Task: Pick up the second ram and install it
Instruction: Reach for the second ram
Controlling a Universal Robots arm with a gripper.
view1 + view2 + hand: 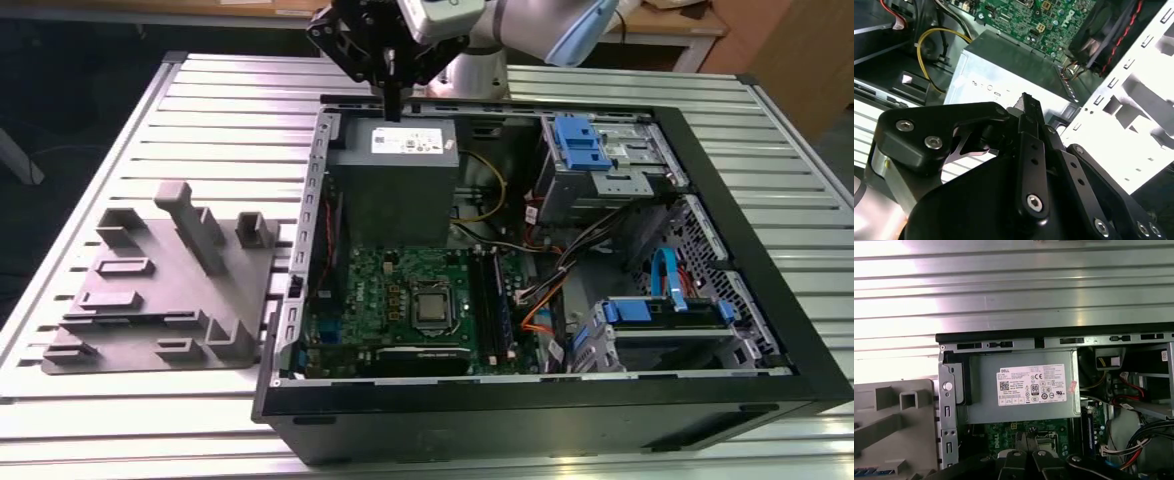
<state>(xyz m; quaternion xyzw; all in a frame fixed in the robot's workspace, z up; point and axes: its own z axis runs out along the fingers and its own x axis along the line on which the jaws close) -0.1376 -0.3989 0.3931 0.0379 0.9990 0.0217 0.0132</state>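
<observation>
- The gripper [390, 72] was seen just above the power supply [396, 175], over its labelled end, at the rim of the open computer case [561, 400].
- Its fingers [1031, 160] were drawn together and held nothing. Their tips were seen as a thin dark strip hanging down toward the power supply, apparently clear of it.
- In the second wrist view, the short dark end of the closed fingers [1030, 104] was seen, with the power supply [1004, 75] beyond it.
- The memory stick was judged to be light and stiff, yet thin and easily harmed by bending or by pressure on its chips.
- Its flat faces were judged the right place to be held, with the contact edge left free.
- Its smooth faces were judged liable to slip or tilt under a light grip.
- The circuit board [400, 300] lay next to the power supply, deeper in the case.
- The grey tray [160, 290] stood well apart from the power supply, outside the case.
</observation>
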